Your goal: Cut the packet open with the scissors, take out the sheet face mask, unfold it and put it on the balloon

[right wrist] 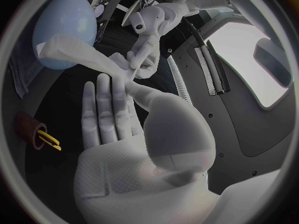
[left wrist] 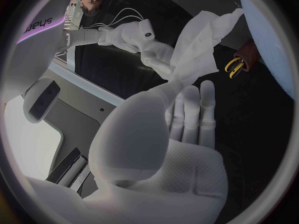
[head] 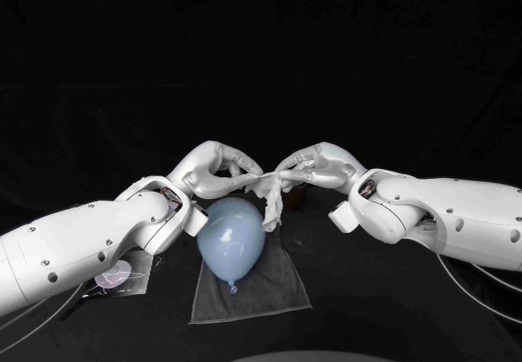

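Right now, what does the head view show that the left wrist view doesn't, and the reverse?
Head, not left wrist: the cloth under the balloon, and the packet by the cloth's edge. Left wrist, not head: the scissors. Both: the left hand and right hand pinching the mask between them.

Right hand: we saw the right hand [right wrist: 124, 134] with its palm facing us, the thumb and one finger pinching the sheet face mask [right wrist: 81, 55].
Left hand: the left hand [right wrist: 144, 45] gripped the same end of the mask, just beside the right fingertips.
Sheet face mask: it hung as a crumpled white band beside the balloon [right wrist: 62, 15]; we could not tell if they touched.
Balloon: pale blue, on a grey cloth [right wrist: 22, 69].
Scissors: the scissors [right wrist: 49, 139] showed yellow handles at a dark red holder [right wrist: 28, 127], well apart from both hands.
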Controlling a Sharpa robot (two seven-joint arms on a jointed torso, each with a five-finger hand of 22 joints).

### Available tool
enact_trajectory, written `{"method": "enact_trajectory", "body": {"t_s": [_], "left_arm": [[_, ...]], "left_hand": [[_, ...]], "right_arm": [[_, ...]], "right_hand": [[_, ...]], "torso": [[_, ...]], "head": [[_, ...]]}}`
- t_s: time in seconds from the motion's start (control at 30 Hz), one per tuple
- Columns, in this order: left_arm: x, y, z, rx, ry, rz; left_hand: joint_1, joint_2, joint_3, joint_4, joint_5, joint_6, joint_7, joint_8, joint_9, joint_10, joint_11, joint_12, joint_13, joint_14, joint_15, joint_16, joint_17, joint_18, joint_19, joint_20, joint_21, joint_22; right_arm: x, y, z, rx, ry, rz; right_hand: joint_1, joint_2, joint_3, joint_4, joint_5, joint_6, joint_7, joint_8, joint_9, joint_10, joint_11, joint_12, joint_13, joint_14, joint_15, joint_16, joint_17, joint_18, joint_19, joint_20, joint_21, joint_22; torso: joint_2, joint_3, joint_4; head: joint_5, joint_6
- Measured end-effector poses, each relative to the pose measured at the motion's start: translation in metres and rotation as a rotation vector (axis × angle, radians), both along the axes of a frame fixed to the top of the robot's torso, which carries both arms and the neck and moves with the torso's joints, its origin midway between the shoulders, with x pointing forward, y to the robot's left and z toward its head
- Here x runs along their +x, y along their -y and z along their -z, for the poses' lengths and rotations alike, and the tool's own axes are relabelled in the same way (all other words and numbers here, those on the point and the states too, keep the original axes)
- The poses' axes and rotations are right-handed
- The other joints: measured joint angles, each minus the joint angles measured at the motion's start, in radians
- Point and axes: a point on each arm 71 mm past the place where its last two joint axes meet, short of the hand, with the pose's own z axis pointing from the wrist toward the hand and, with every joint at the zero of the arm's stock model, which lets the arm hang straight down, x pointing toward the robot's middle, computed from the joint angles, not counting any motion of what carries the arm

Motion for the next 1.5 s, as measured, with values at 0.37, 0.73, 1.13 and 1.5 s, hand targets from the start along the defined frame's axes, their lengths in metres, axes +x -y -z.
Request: {"method": "enact_trajectory", "body": {"t_s": [0.37, 0.73, 1.13, 1.5], "left_arm": [[0.0, -0.001, 0.0, 0.004, 0.001, 0.0], [0.001, -0.004, 0.001, 0.009, 0.001, -0.007], [0.0, -0.003, 0.0, 0.008, 0.002, -0.004], [0.001, -0.004, 0.001, 0.009, 0.001, -0.006]], "left_hand": [[-0.001, 0.001, 0.0, 0.0, 0.0, 0.002, 0.002, 0.0, 0.002, 0.0, 0.0, -0.001, 0.001, 0.0, 0.0, -0.004, 0.0, 0.01, 0.0, 0.0, 0.0, 0.001], [-0.001, 0.001, 0.003, -0.003, 0.0, 0.002, 0.002, 0.0, 0.002, 0.0, 0.0, -0.001, 0.001, -0.003, 0.004, -0.004, 0.0, 0.01, 0.0, 0.0, 0.0, 0.001], [-0.005, 0.005, 0.006, -0.006, 0.0, -0.001, 0.006, -0.001, 0.002, -0.004, 0.004, -0.001, 0.001, -0.003, 0.004, -0.004, 0.0, 0.009, 0.0, 0.0, 0.004, 0.001], [-0.007, 0.006, 0.006, -0.006, 0.0, -0.001, 0.005, -0.001, 0.004, -0.004, 0.004, -0.001, 0.002, -0.003, 0.004, -0.004, 0.0, 0.008, 0.0, 0.0, 0.004, 0.002]], "right_arm": [[0.006, 0.005, -0.004, 0.012, -0.014, 0.011], [0.011, 0.011, -0.005, 0.007, -0.026, 0.031], [0.009, 0.007, -0.004, -0.047, -0.006, 0.013], [-0.01, -0.01, 0.008, -0.188, 0.031, -0.055]], "right_hand": [[-0.038, -0.007, -0.035, 0.031, 0.0, 0.011, -0.014, 0.018, 0.049, 0.022, -0.011, 0.0, 0.006, 0.01, -0.01, 0.0, 0.016, 0.0, 0.003, -0.003, 0.0, -0.001], [-0.041, -0.012, -0.05, 0.027, 0.0, 0.022, -0.025, 0.03, 0.059, 0.039, -0.022, 0.005, 0.011, 0.021, -0.021, 0.012, 0.031, -0.002, 0.022, -0.014, 0.0, -0.002], [-0.034, -0.048, -0.048, 0.02, 0.0, -0.024, 0.001, 0.014, 0.061, -0.02, 0.006, -0.028, 0.001, -0.006, -0.001, -0.004, 0.038, -0.008, 0.013, 0.0, -0.017, -0.013], [-0.157, -0.172, -0.245, 0.114, 0.006, -0.176, 0.077, -0.111, -0.002, -0.195, 0.095, -0.045, -0.027, -0.152, 0.069, -0.029, 0.046, -0.008, -0.103, 0.06, -0.072, -0.03]], "torso": [[0.0, 0.0, 0.0001], [0.0, 0.0, 0.0], [0.0, -0.0003, -0.0004], [-0.001, -0.001, -0.0005]], "head": [[-0.002, 0.001], [-0.001, 0.001], [0.002, -0.001], [0.002, -0.002]]}}
